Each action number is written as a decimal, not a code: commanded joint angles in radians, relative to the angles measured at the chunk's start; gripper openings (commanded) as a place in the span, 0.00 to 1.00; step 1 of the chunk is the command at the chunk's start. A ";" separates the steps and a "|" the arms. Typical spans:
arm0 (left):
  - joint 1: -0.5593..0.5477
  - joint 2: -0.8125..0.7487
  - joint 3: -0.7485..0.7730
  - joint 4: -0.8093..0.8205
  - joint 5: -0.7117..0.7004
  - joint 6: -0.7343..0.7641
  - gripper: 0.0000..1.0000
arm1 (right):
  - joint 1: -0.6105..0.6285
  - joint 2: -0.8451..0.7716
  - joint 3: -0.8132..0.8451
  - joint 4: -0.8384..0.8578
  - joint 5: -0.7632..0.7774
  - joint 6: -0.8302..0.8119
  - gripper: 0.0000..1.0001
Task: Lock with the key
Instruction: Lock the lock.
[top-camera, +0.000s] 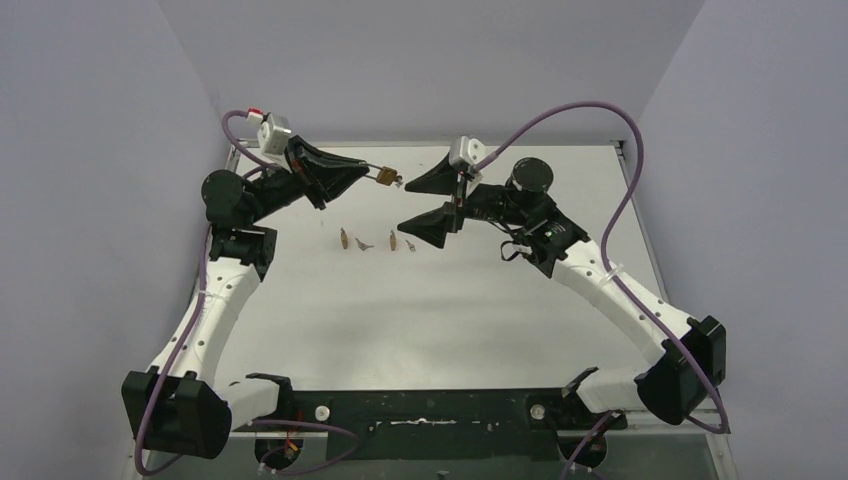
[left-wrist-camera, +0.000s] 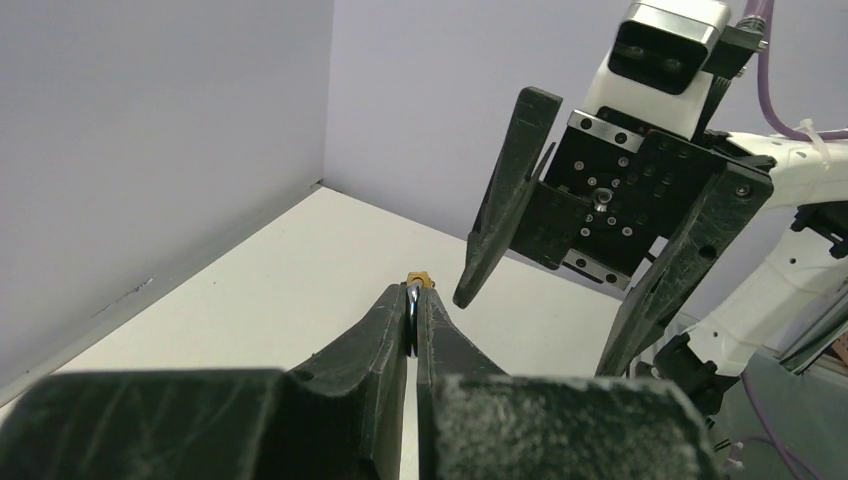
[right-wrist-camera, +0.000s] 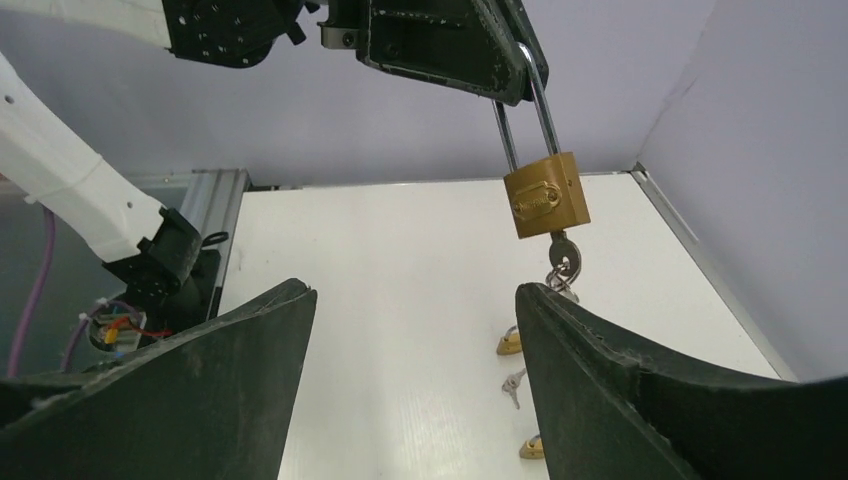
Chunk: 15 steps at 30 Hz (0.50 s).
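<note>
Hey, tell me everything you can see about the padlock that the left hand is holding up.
The padlock has a brass-coloured body with a silvery shackle. The left hand pinches the shackle, so it sticks out sideways above the table. A key sticks from its underside; nothing else touches it.

A robotics lab test cell: a white worktop (top-camera: 440, 320) boxed in by plain lilac walls (top-camera: 430, 60), an aluminium frame rail (right-wrist-camera: 215, 195), bolted robot arms (top-camera: 215, 300) trailing purple cables (top-camera: 590, 110)
</note>
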 joint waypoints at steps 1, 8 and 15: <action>0.006 -0.037 0.039 0.007 0.023 0.036 0.00 | 0.009 -0.044 0.001 -0.129 0.066 -0.168 0.74; 0.006 -0.044 0.030 0.016 0.030 0.028 0.00 | 0.014 -0.057 -0.036 -0.097 0.159 -0.188 0.71; 0.004 -0.040 0.011 0.058 0.034 0.001 0.00 | 0.033 -0.027 0.001 -0.083 0.147 -0.186 0.65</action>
